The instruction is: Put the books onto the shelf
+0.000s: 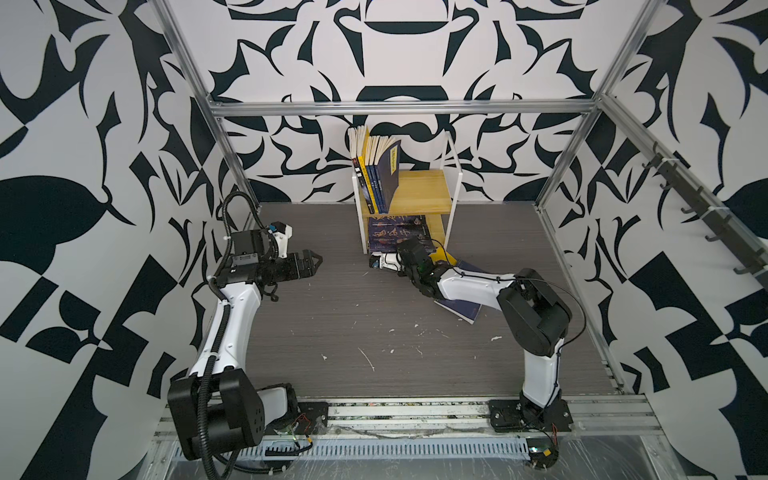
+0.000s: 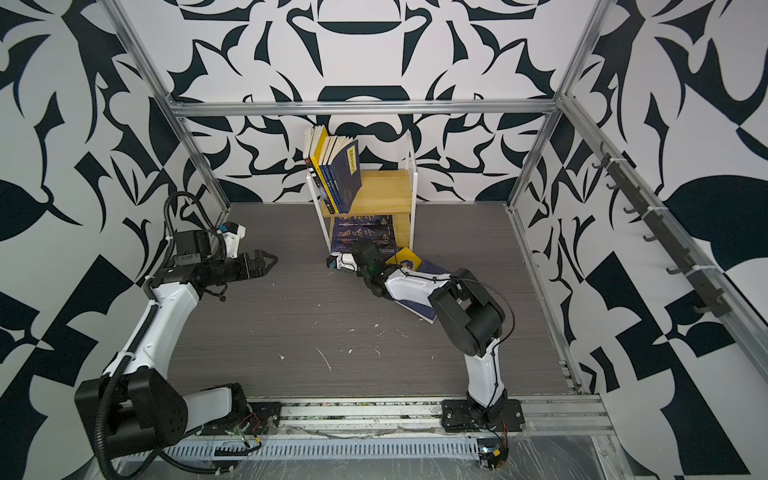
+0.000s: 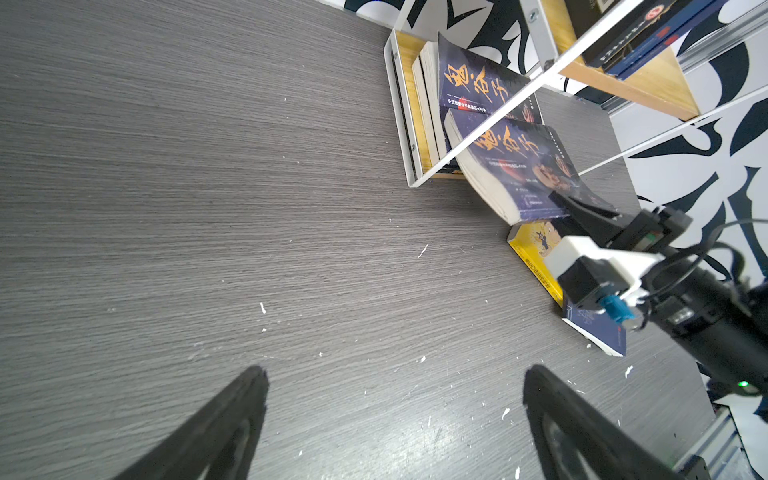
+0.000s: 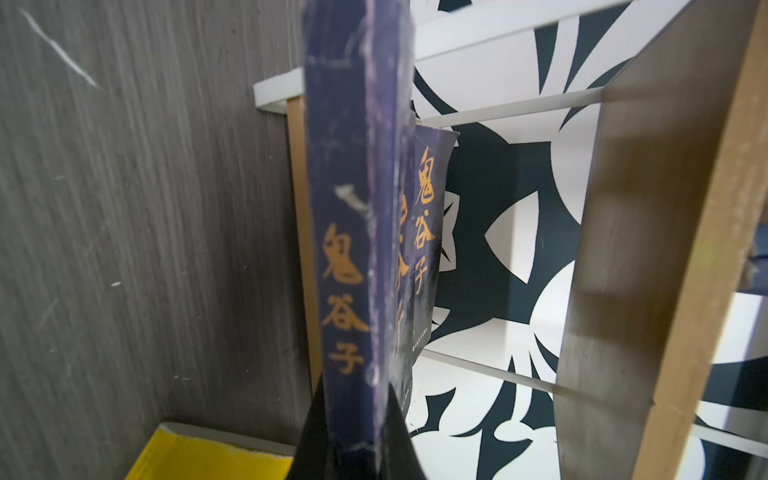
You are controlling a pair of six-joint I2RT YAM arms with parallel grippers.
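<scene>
The right gripper (image 4: 357, 419) is clamped on the spine end of a navy paperback (image 4: 349, 187) with gold calligraphy. The paperback is tilted, its far end inside the lower tier of the shelf (image 1: 424, 193), beside a matching book (image 3: 469, 79). More books (image 1: 376, 170) stand on the upper tier. A yellow book (image 3: 530, 249) and a navy book (image 1: 461, 309) lie on the table (image 1: 332, 324) under that arm. The left gripper (image 1: 313, 262) hangs open, well apart. The paperback looks light and floppy, so a hold near the stiffer spine seems best.
</scene>
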